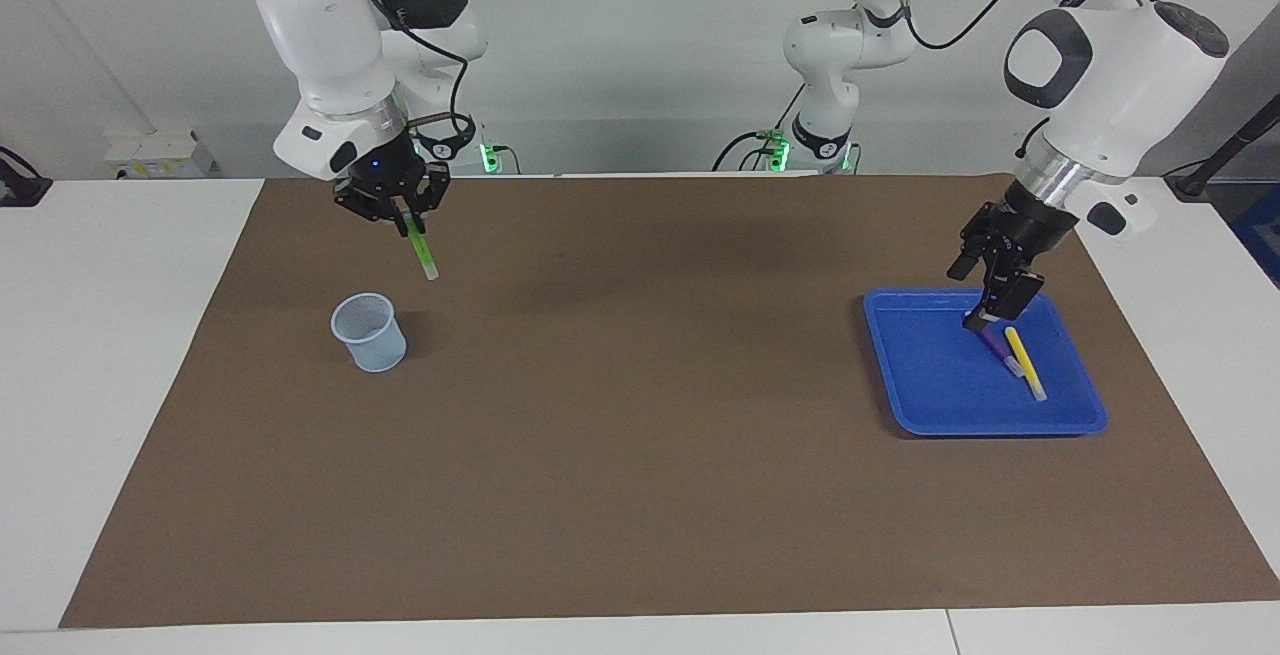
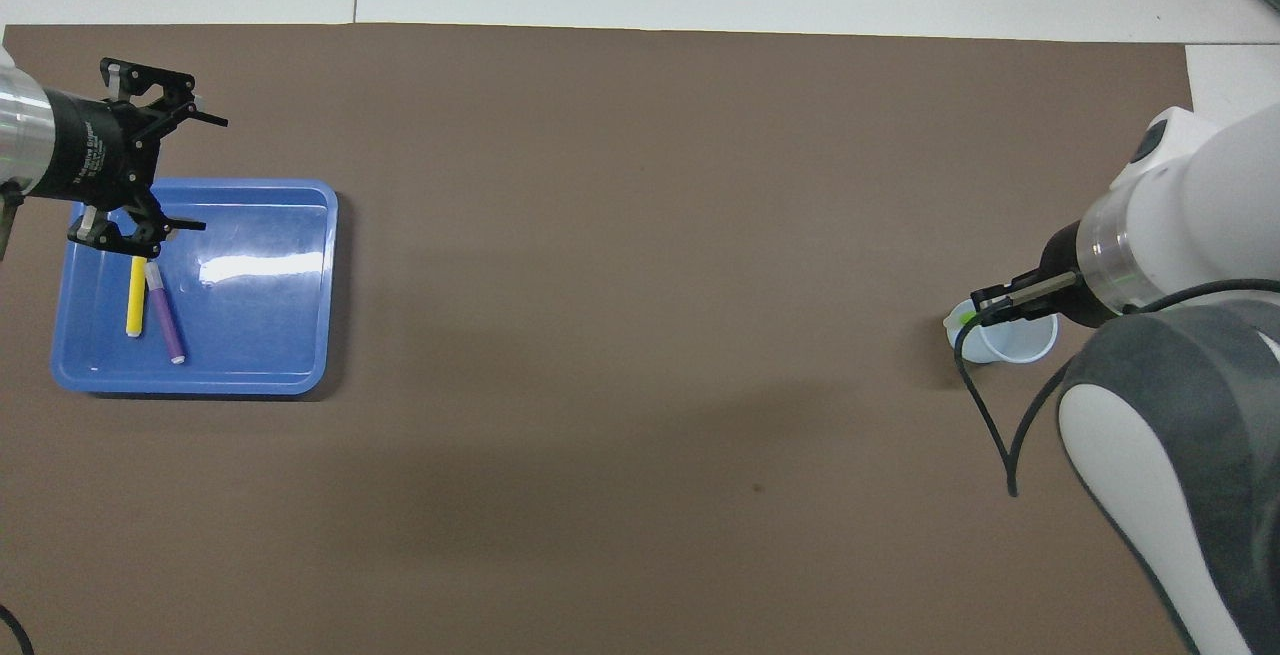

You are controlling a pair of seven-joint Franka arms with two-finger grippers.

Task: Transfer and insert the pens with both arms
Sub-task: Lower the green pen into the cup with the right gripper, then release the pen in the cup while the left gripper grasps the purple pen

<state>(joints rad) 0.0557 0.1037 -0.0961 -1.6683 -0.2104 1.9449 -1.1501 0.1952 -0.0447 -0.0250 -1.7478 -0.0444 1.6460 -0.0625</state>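
Right claw (image 1: 400, 218) grips the lime green pen (image 1: 422, 252) near-vertical, cap end down, over the cup (image 1: 369, 332); left claw (image 1: 990, 297) spread wide over the tray (image 1: 930, 390).

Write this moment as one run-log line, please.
right claw: shut on green pen above cup | left claw: open over tray, at purple pen

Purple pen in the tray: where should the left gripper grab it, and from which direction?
Grip the purple pen mid-barrel, coming straight down. It lies flat in the blue tray with the yellow pen close beside it, so the open left gripper should straddle only the purple one.
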